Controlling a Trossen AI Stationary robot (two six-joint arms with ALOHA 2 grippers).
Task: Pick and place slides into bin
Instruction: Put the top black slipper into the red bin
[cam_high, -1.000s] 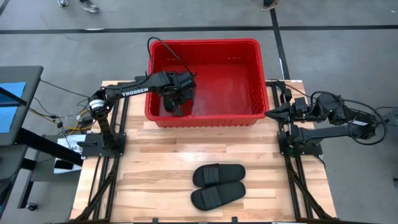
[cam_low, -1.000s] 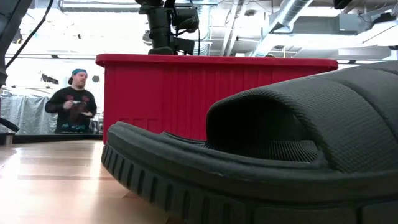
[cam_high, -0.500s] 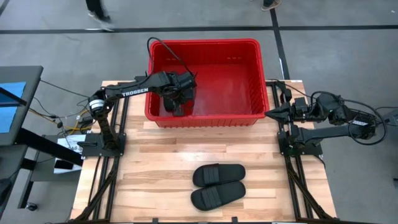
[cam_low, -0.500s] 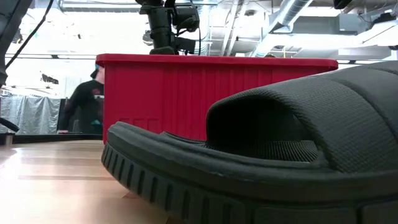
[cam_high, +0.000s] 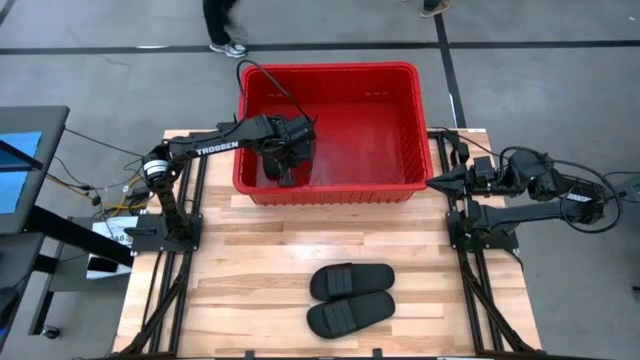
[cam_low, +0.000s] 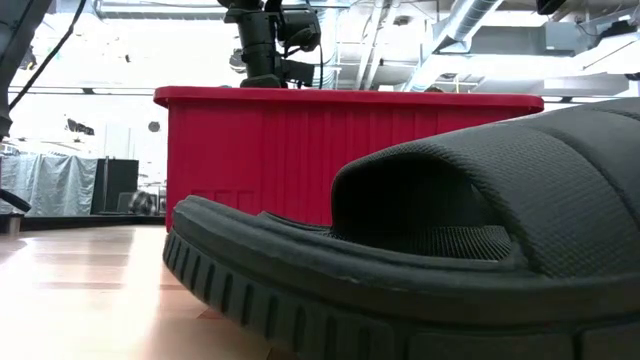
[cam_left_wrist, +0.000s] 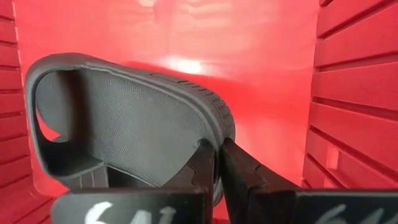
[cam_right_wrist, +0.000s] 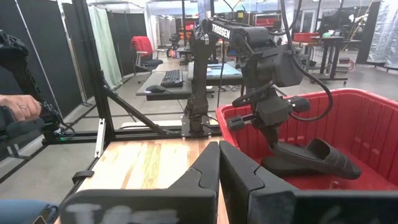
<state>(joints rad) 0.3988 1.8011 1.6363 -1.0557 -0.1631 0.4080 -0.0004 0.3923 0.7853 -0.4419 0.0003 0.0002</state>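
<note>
The red bin (cam_high: 330, 68) stands at the table's far edge. My left gripper (cam_high: 286, 176) reaches down into the bin's near left part, shut on one black slide (cam_left_wrist: 124, 118). The right wrist view shows this slide (cam_right_wrist: 314, 160) low inside the bin. Two more slides (cam_high: 352, 281) (cam_high: 349, 316) lie side by side, soles down, on the wood near the front edge. The nearer of them fills the low view (cam_low: 450, 250). My right gripper (cam_high: 432, 182) is shut on nothing at the table's right edge, pointing level toward the bin. My left gripper pinches the slide's sole rim (cam_left_wrist: 208, 134) between its two fingers, one finger on the textured footbed side, the other on the outer side. The fingers come steeply from above. The slide stretches away from them toward the bin's middle; whether it touches the bin floor I cannot tell.
The bin's walls (cam_left_wrist: 354, 93) stand close around my left gripper. Bare wood (cam_high: 260, 260) lies between the bin and the two slides. A person's feet (cam_high: 222, 40) show on the floor beyond the bin, and a hand (cam_right_wrist: 18, 106) shows at the room's edge in the right wrist view.
Neither arm and none of the slides has moved. A person behind the table has walked out of the low view.
</note>
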